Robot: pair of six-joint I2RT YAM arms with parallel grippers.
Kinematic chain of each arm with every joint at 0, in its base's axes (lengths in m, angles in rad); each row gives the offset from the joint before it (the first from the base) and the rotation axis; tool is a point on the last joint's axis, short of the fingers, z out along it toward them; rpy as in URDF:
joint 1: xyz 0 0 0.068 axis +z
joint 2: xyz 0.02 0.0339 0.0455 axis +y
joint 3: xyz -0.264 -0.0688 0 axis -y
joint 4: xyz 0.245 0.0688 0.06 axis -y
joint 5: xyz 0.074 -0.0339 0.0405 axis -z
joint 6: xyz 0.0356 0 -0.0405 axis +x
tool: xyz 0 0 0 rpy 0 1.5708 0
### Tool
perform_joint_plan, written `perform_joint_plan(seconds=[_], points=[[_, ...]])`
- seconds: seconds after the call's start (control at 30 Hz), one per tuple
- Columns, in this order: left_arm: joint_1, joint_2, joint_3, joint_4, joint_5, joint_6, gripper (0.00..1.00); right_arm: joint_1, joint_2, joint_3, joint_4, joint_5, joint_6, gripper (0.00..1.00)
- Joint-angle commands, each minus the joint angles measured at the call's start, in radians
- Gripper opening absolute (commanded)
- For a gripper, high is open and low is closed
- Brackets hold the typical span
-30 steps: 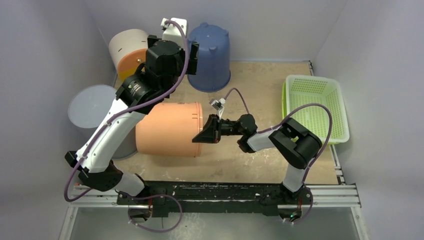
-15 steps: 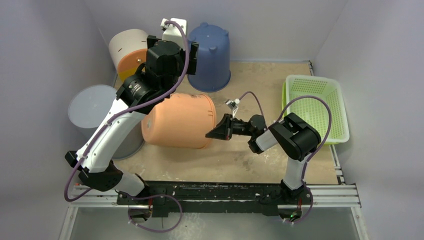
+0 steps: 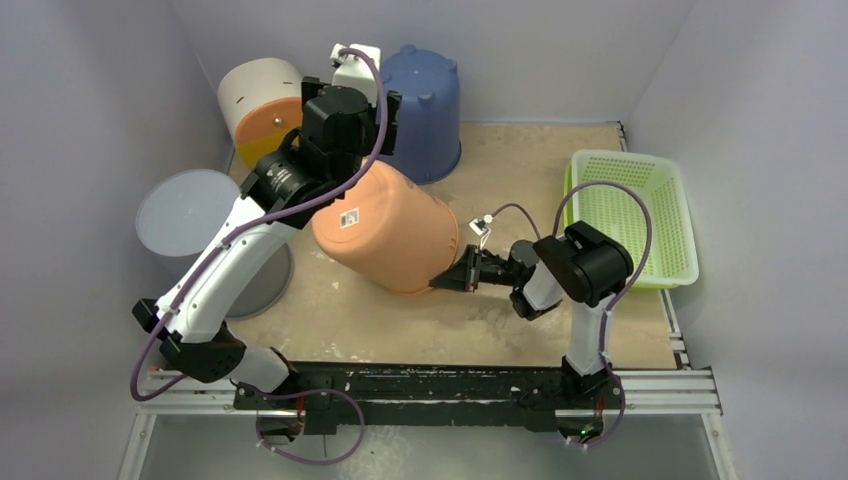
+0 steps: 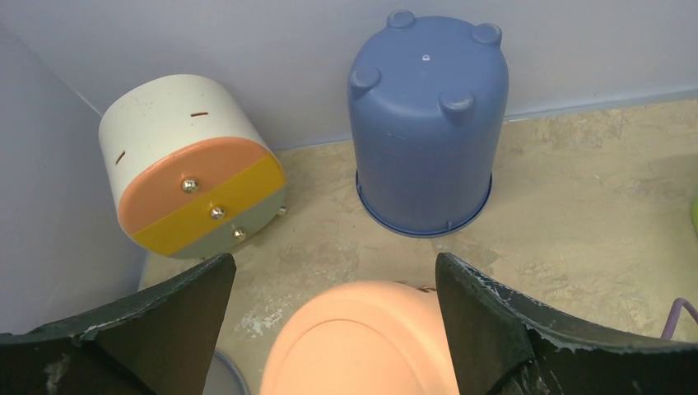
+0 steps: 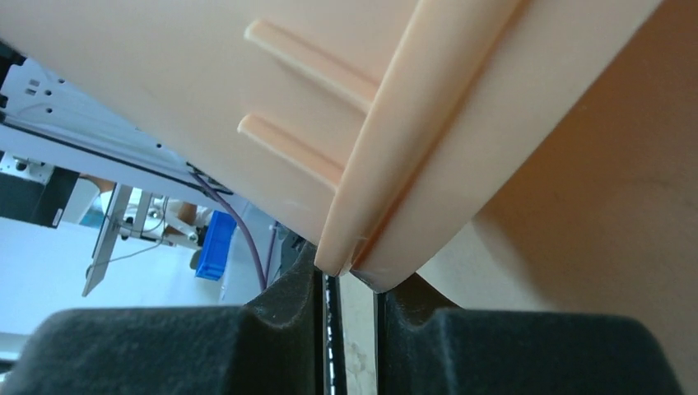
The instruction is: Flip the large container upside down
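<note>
The large orange container (image 3: pixel 390 235) stands tilted on the table's middle, its base up toward the back left and its mouth down to the right. My right gripper (image 3: pixel 452 280) is low at the container's right side, shut on its rim (image 5: pixel 387 189). The rim edge sits between the two pads (image 5: pixel 350 288). My left gripper (image 3: pixel 348 100) is open above the container's raised base (image 4: pixel 362 337), with its fingers (image 4: pixel 165 321) wide apart either side and not touching it.
An upside-down blue bucket (image 3: pixel 420 110) stands at the back and also shows in the left wrist view (image 4: pixel 424 123). A white drum with an orange and yellow face (image 3: pixel 258 100) lies at back left. A grey round container (image 3: pixel 185 215) is at the left, and a green basket (image 3: pixel 630 210) at the right.
The orange container has swung from lying on its side to tilted with its mouth downward. My right gripper moved right and down with the rim. The left arm barely moved.
</note>
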Motion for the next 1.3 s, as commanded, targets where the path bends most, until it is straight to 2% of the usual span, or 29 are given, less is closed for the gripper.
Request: perform_joint_plan(seconds=[0.0,0.63,1.07,1.27], points=[[-0.004,-0.005,-0.004,0.042,-0.018,0.026,0.88,-0.031,0.068,-0.054,0.386,0.035,-0.006,0.17],[-0.005,0.018,-0.084,0.097,-0.021,0.030,0.89,-0.146,0.188,-0.080,0.373,0.074,0.063,0.24],[-0.005,0.019,-0.123,0.127,0.001,0.023,0.89,-0.157,0.091,-0.102,0.056,0.216,-0.034,0.27],[-0.005,0.017,-0.130,0.136,0.010,0.022,0.89,-0.157,-0.030,-0.116,-0.146,0.310,-0.098,0.31]])
